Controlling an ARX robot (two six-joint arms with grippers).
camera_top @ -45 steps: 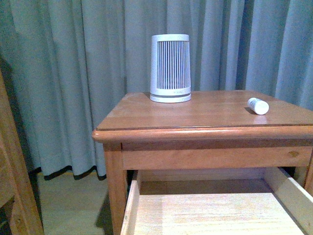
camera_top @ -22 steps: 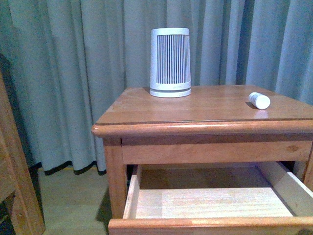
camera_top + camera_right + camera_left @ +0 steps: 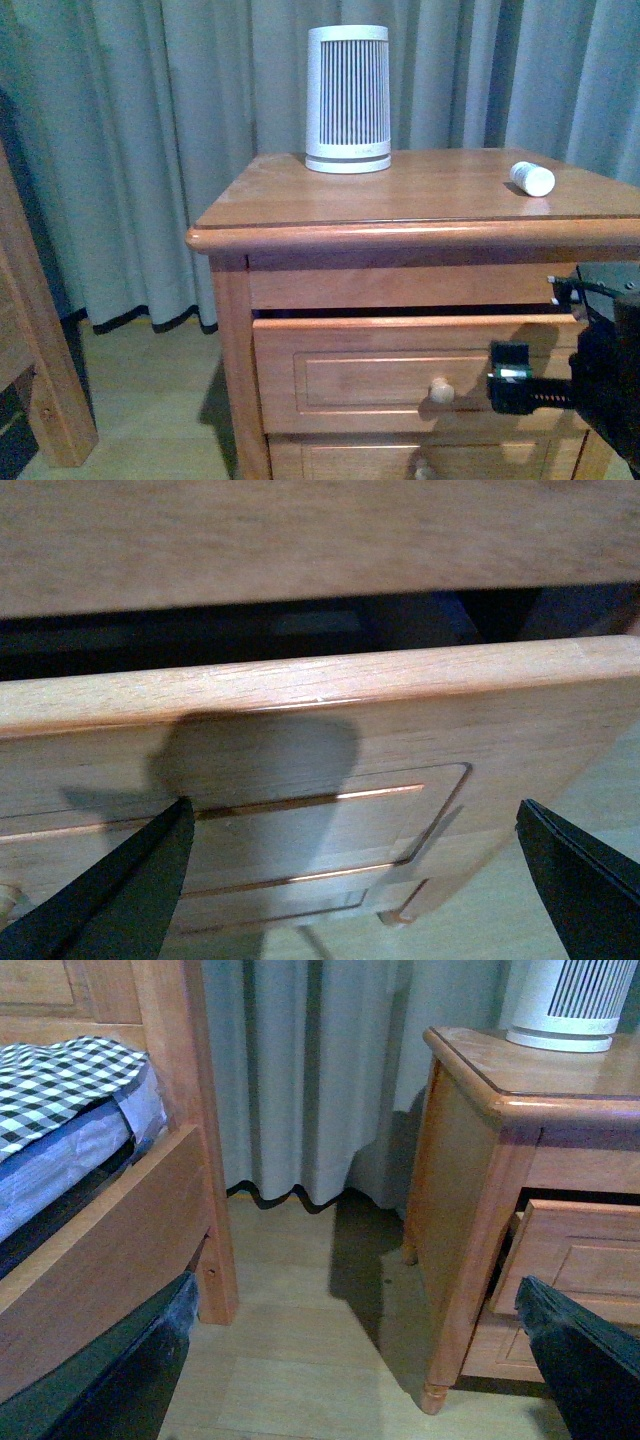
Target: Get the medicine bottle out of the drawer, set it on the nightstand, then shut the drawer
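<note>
Nightstand (image 3: 420, 200) carries the ribbed white device (image 3: 347, 98) at its back edge and the medicine bottle (image 3: 531, 178) lying on its side near the right edge. Drawer (image 3: 400, 375) stands slightly proud of the carcass, a dark gap above its front. Right gripper (image 3: 510, 388), nearer, faces the panel right of the knob (image 3: 441, 390), jaws spread wide; left gripper's spread cannot be told. Versus 0.5 s earlier: drawer nearly closed.

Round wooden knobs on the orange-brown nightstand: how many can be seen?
2. One round wooden knob sits on the upper drawer; a second knob shows partly below, at the picture edge.
</note>
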